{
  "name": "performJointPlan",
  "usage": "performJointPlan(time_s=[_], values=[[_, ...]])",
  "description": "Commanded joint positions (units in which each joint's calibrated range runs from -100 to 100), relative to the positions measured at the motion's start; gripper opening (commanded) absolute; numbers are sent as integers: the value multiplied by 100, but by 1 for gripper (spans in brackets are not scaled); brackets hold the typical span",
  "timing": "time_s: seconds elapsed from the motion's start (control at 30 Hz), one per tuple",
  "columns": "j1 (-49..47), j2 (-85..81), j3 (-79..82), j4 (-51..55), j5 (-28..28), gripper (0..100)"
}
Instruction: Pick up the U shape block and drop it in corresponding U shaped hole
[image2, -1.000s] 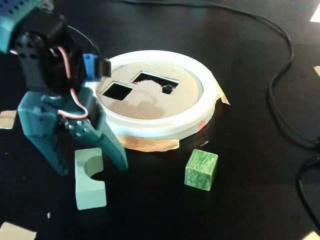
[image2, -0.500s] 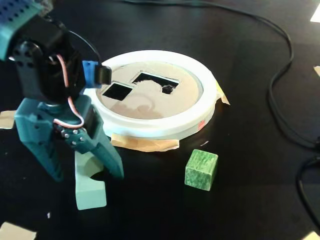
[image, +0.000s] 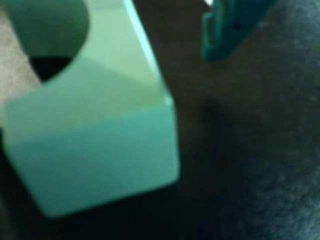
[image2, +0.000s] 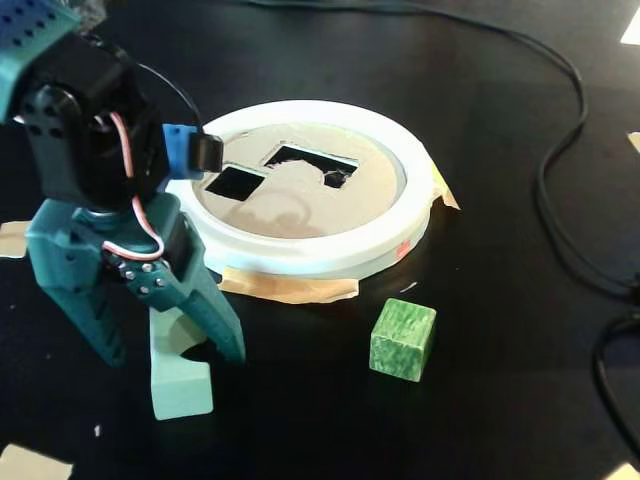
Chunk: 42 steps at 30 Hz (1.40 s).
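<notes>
In the fixed view the teal pincer stood at the left of the scene, pointing down at the black worktop, its two fingers spread wide. The pale green U shape block rested on the worktop between those fingers; whether either finger touched it could not be told. Behind the pincer and to its right lay the white ring around a tan board with two dark cut-outs, a square one and a larger notched one. Tan tape showed at the ring's near edge. Right of the pincer, in front of the ring and well apart from the fingers, sat a darker green cube. A black cable curved along the far right.

The wrist view was blurred: the U shape block filled the left half, its curved notch at the top left, and one teal fingertip entered from the top right, apart from the block with dark worktop between them.
</notes>
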Motion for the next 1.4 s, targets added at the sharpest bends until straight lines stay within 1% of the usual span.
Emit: performJointPlan(time_s=[0.0, 0.17, 0.33, 0.4, 0.5, 0.8, 0.93, 1.3, 1.37], values=[[85, -69, -440, 12, -15, 59], [85, -78, -440, -38, -15, 34], [97, -141, -404, -38, -24, 21], [97, -141, -422, -38, -24, 18], [97, -141, -440, -38, -24, 15], [110, -141, -440, -38, -24, 15], [110, -141, -449, -48, -24, 6], [110, -177, -477, -58, -29, 6], [110, -230, -595, 52, -132, 6]])
